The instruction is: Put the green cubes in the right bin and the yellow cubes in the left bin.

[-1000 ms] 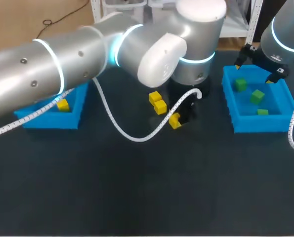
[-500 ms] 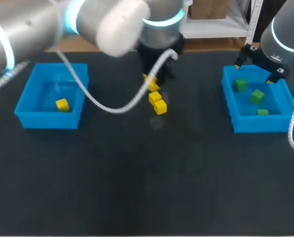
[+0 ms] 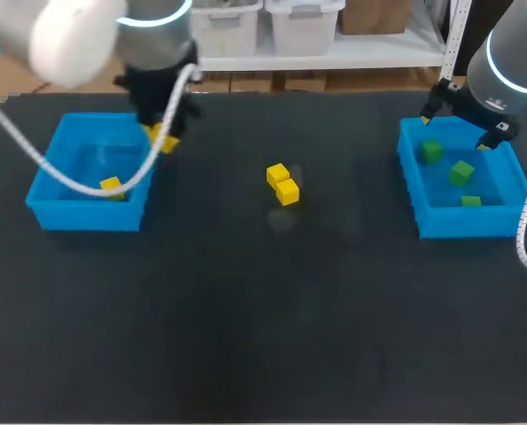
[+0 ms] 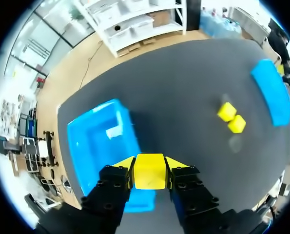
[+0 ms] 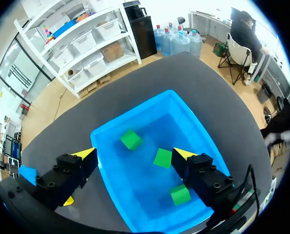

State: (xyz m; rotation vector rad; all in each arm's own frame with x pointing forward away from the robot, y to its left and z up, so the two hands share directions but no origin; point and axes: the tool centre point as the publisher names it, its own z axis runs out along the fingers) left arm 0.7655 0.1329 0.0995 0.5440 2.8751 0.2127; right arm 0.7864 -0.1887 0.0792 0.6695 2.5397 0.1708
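While left tool (image 4: 150,165) grips yellow cube (image 4: 149,173) at edge of left bin (image 4: 93,146) | right tool (image 5: 134,154) wide above right bin (image 5: 140,190)

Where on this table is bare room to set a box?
Bare: the near half of the dark table, and the strips from the two yellow cubes to the left blue plastic bin and to the right blue plastic bin. Crowded: the left bin's far corner, where the left pincer holds a yellow cube; above the right bin, under the right pincer.
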